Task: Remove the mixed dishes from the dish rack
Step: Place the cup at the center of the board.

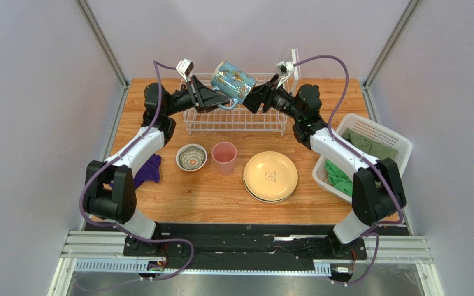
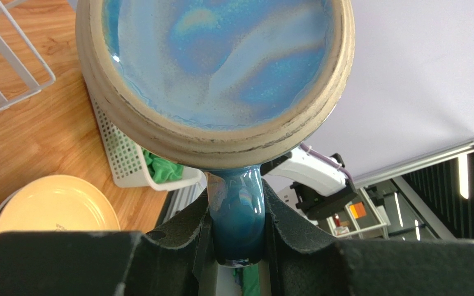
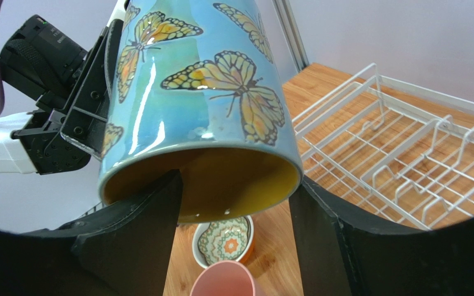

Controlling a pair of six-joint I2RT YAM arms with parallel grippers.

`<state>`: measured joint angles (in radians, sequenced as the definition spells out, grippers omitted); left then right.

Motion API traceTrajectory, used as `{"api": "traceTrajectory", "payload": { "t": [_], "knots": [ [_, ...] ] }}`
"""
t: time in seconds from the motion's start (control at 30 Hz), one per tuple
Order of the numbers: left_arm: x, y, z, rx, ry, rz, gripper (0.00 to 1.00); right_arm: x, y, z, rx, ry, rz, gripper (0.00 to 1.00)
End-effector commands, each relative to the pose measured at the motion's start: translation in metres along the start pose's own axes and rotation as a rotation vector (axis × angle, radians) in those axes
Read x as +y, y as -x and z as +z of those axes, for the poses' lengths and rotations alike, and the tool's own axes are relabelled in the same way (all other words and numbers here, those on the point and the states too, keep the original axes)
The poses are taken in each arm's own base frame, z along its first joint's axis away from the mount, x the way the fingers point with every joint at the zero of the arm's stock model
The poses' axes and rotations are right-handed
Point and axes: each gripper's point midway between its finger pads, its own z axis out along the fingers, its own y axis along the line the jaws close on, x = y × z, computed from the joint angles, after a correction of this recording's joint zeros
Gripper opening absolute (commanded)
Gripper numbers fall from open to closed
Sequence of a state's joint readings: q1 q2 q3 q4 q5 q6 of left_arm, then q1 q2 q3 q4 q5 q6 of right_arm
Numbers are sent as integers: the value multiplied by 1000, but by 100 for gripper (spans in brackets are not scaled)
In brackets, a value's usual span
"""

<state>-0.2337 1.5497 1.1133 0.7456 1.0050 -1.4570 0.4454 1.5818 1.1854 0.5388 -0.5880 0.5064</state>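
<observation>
A blue mug [image 1: 233, 80] with butterflies and a yellow inside hangs tilted above the white wire dish rack [image 1: 236, 120], which looks empty. My left gripper [image 2: 236, 203] is shut on the mug's blue handle [image 2: 236, 216]. The mug's base [image 2: 215, 61] fills the left wrist view. My right gripper [image 3: 234, 185] is open at the mug's mouth [image 3: 221, 185], one finger in front of the opening and the other beside the rim. On the table in front of the rack stand a small patterned bowl [image 1: 191, 157], a pink tumbler [image 1: 224, 157] and a cream-yellow plate [image 1: 270, 176].
A white lattice basket [image 1: 375, 132] with green cloths stands at the table's right edge. A purple cloth [image 1: 150, 169] lies by the left arm. Grey walls close in the table on three sides.
</observation>
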Motion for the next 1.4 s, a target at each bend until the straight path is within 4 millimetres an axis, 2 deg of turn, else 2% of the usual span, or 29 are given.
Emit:
{"api": "traceTrajectory", "payload": {
  "t": [0.0, 0.03, 0.2, 0.3, 0.33, 0.4, 0.43, 0.6, 0.7, 0.9, 1.1, 1.2, 1.23, 1.37],
  "knots": [
    [-69, -5, -1, -33, -156, 212, 0, 37, 7, 5, -85, 215, -43, 63],
    [-69, -5, -2, -35, -157, 216, 0, 34, 3, 6, -75, 224, -40, 61],
    [-73, -10, -5, -38, -154, 216, 0, 40, 4, 8, -104, 290, -41, 54],
    [-74, -12, -6, -38, -152, 217, 0, 40, 5, 10, -105, 316, -40, 44],
    [-73, -12, -6, -38, -150, 217, 0, 42, 6, 11, -98, 328, -34, 36],
    [-73, -13, -7, -38, -149, 215, 0, 39, 3, 14, -87, 334, -27, 29],
    [-72, -13, -7, -35, -147, 214, 0, 39, 3, 15, -84, 340, -25, 22],
    [-67, -14, -6, -30, -136, 202, 0, 40, 4, 19, -81, 362, -21, 6],
    [-62, -13, -5, -30, -128, 195, 0, 39, 4, 19, -76, 364, -24, 0],
    [-55, -14, -5, -27, -110, 196, 0, 38, 6, 18, -73, 364, -24, 0],
    [-49, -17, -6, -22, -80, 206, 16, 37, 14, 14, -88, 364, -29, 0],
    [-47, -17, -7, -19, -72, 213, 31, 36, 17, 10, -95, 361, -33, 0],
    [-46, -17, -7, -21, -67, 213, 39, 36, 17, 9, -94, 361, -33, 0],
    [-42, -17, -7, -21, -55, 223, 56, 36, 20, 7, -101, 362, -32, 0]
  ]
}}
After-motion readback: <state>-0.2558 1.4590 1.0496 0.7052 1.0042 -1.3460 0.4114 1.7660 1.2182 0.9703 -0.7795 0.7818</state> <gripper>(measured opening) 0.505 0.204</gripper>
